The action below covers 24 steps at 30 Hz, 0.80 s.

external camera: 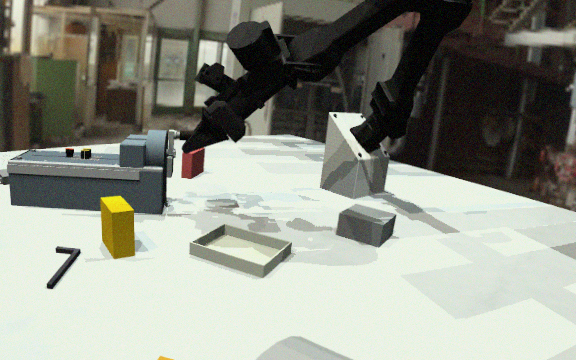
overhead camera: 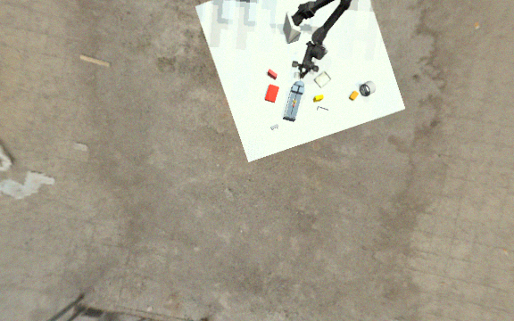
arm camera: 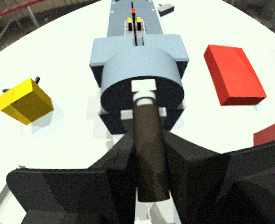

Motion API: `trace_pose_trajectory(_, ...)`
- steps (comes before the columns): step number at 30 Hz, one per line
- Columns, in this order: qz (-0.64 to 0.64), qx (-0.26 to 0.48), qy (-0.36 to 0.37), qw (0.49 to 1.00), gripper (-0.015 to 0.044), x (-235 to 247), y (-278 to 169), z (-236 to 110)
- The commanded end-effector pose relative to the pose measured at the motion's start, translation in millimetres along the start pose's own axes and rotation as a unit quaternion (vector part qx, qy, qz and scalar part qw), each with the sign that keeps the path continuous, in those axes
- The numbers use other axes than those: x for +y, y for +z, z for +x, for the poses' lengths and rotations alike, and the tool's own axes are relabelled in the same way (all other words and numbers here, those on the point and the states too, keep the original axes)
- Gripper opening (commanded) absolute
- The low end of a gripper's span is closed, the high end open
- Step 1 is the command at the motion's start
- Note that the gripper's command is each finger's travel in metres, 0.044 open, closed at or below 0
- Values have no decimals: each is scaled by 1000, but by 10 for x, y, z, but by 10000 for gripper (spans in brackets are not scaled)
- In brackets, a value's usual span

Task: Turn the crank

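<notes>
The machine [overhead camera: 294,102] [external camera: 83,186] [arm camera: 137,63] is a long blue-grey box on the white table [overhead camera: 257,134], with a round crank housing at the end that faces the arm. My gripper [overhead camera: 302,73] [external camera: 185,145] [arm camera: 144,133] is shut on the dark crank handle [arm camera: 149,149], which sticks out from the housing. On the machine's top, the slide's red pointer [external camera: 69,151] [arm camera: 133,10] sits a little farther from the crank than the brass marks [external camera: 86,153] [arm camera: 136,26], so they are not level.
A flat red block [overhead camera: 272,93] [arm camera: 233,74] and a small red block [overhead camera: 272,73] [external camera: 192,163] lie on one side of the machine. A yellow block [overhead camera: 318,98] [external camera: 117,226] [arm camera: 27,100], a shallow tray [overhead camera: 322,79] [external camera: 240,249] and a hex key [external camera: 63,266] lie on the other. A grey wedge [external camera: 350,160] stands by the arm's base.
</notes>
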State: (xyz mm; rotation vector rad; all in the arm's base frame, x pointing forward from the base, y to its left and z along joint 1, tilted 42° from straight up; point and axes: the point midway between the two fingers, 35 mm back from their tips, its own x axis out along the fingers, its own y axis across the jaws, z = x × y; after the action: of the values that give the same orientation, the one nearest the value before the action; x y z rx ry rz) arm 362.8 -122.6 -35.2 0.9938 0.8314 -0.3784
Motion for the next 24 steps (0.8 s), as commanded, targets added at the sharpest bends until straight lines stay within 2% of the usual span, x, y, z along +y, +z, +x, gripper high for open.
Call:
trace_pose_trajectory(1,5,-2,-11,1000,0,-93,-1,-4)
trace_pose_trajectory(24,5,-2,-11,1000,0,-113,-6,2)
